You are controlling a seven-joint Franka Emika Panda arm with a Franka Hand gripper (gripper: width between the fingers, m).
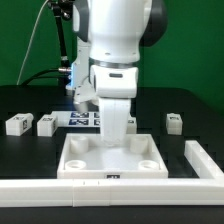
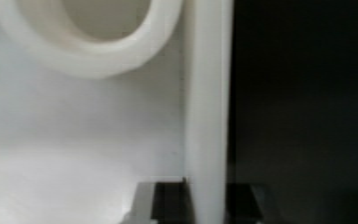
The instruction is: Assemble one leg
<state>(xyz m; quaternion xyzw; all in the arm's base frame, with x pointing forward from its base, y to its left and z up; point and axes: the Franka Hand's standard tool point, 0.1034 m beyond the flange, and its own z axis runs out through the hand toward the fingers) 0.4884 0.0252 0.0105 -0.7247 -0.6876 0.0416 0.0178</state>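
Black counter fills the scene beneath a plain green backdrop, and the white arm (image 1: 118, 40) reaches down over its middle. Its gripper (image 1: 116, 128) sits low at the far wall of the large white tray-like piece (image 1: 140, 172), which lies flat close to the counter's near edge and has round recesses at its corners. In the wrist view, that piece's pale surface and one round hole (image 2: 87, 35) take up most of the picture. A thin upright wall (image 2: 206, 110) divides the white surface from the black counter. Dark fingers (image 2: 158, 205) show at that wall. One is on the white side and the other is on the black side, and they pinch the wall between them. Four legs rest on the counter, all apart from the gripper. The first leg (image 1: 15, 124) and second leg (image 1: 45, 124) lie near each other toward the edge at the exterior view's left. The third leg (image 1: 173, 122) lies toward the edge at the exterior view's right. The marker board (image 1: 85, 118) lies beyond the tray-like piece toward the far edge, partly hidden by the arm. A white rail (image 1: 60, 190) runs along the near edge, and a second rail (image 1: 205, 160) lies by the near corner at the exterior view's right.
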